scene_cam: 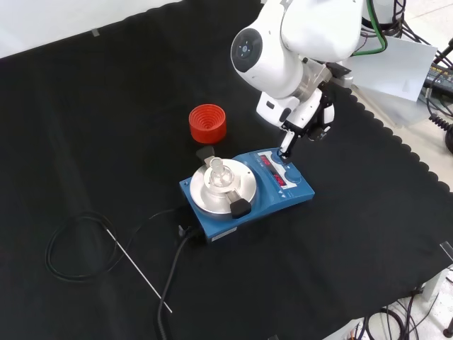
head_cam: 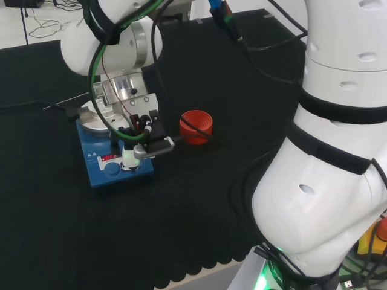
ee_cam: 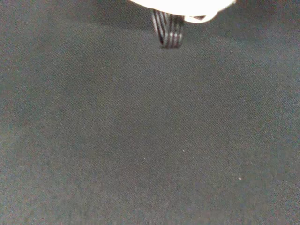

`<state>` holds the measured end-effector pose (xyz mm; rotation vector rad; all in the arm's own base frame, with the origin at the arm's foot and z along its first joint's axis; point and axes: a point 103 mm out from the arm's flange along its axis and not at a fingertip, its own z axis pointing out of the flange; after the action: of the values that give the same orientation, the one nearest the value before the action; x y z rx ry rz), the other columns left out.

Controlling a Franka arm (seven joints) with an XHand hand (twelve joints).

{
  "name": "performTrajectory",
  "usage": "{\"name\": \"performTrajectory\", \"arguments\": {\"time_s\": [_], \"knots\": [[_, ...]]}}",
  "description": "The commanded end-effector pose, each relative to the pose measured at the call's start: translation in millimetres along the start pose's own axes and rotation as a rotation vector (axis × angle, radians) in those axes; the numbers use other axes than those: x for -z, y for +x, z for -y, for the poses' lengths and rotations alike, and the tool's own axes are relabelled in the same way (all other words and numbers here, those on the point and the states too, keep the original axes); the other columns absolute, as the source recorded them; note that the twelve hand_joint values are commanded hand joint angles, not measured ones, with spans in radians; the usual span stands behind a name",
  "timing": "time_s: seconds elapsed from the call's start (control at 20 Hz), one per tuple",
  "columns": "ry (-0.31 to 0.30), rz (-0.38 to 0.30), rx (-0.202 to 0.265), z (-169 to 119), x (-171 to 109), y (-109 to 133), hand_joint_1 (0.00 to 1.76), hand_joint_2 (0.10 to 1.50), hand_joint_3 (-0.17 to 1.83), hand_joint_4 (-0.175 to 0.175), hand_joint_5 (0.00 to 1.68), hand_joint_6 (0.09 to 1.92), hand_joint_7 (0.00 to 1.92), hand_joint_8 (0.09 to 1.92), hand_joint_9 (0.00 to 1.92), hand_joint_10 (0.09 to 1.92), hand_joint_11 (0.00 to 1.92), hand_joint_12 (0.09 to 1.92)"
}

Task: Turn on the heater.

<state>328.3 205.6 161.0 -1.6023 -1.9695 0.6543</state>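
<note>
The blue heater [scene_cam: 233, 212] [head_cam: 118, 175] lies on the black cloth, with a round silver plate [scene_cam: 212, 195] and a small clear flask [scene_cam: 218, 171] standing on it. Its control panel has a red display [scene_cam: 272, 170] and a blue knob [scene_cam: 291, 172]. The hand [scene_cam: 306, 120] [head_cam: 143, 128] hovers over the panel end. One straight finger [scene_cam: 286, 146] points down, and its tip is at or just above the panel beside the knob. In the wrist view a black ribbed part of the hand [ee_cam: 168, 30] shows over bare cloth.
A red ribbed ring stand [scene_cam: 207, 122] [head_cam: 196, 125] sits on the cloth just beyond the heater. The heater's black cable [scene_cam: 170, 283] runs toward the front edge; a coiled black lead [scene_cam: 71, 248] and a thin rod [scene_cam: 138, 268] lie left of it.
</note>
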Motion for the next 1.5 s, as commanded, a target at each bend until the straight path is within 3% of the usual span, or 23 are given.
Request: {"name": "performTrajectory", "arguments": {"time_s": [0.05,1.5], "knots": [[0.019,-0.008,0.022,-3.1,-8.4,-4.9,1.42,0.71,1.0,-0.056,0.27,0.67,1.57,1.73,1.65,1.66,1.24,1.33],[0.059,0.009,0.01,-11.0,-17.2,11.0,1.42,0.7,1.02,-0.054,0.3,0.68,1.57,1.72,1.66,1.65,1.24,1.34]]}}
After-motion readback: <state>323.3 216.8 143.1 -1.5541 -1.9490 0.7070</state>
